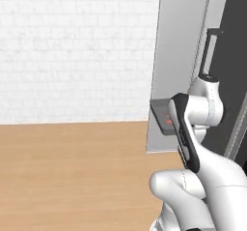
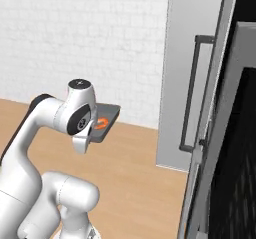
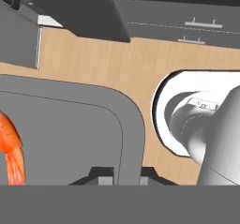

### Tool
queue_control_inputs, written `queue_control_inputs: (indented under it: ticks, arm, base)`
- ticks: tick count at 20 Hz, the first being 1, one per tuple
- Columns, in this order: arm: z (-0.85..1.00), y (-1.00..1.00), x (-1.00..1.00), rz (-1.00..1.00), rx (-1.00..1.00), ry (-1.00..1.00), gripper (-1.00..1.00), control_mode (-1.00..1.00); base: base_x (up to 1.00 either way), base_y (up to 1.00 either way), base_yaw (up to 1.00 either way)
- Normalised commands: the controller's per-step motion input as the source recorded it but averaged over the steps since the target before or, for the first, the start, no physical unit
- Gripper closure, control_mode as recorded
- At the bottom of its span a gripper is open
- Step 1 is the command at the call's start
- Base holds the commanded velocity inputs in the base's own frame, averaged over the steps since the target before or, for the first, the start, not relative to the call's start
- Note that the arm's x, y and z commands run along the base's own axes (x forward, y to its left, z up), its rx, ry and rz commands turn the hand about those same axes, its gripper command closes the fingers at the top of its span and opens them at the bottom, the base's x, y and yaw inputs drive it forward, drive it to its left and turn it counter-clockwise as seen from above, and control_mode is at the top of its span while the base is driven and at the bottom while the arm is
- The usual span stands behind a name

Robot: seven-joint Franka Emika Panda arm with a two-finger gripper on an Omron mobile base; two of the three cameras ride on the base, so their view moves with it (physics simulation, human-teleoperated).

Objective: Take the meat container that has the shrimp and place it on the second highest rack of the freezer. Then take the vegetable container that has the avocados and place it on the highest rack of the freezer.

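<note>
Shrimp (image 3: 10, 145), glossy orange, lies in rounded grey tray (image 3: 131, 124).

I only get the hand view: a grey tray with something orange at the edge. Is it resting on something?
Observer: No. In the right base view the tray is up in the air at the end of the arm, above the wood floor.
Visitor: And the orange thing?
Observer: Part of it shows from there: a small curled shrimp lying in the tray.
Visitor: Where is the freezer?
Observer: To the right of the tray and apart from it: the freezer is a tall grey panel with a long dark handle.
</note>
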Motion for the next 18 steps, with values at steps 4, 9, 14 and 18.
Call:
queue_control_inputs:
  ticks: [4,9,14,18]
  arm:
    - [0.00,0.00,0.00,0.00,0.00,0.00,1.00,1.00]
    - [0.00,0.00,0.00,0.00,0.00,0.00,1.00,1.00]
    - [0.00,0.00,0.00,0.00,0.00,0.00,1.00,1.00]
    - [0.00,0.00,0.00,0.00,0.00,0.00,1.00,1.00]
  base:
    - [0.92,0.67,-0.11]
    - [0.62,0.64,-0.55]
    - [0.42,0.48,-0.78]
    - [0.59,0.68,-0.73]
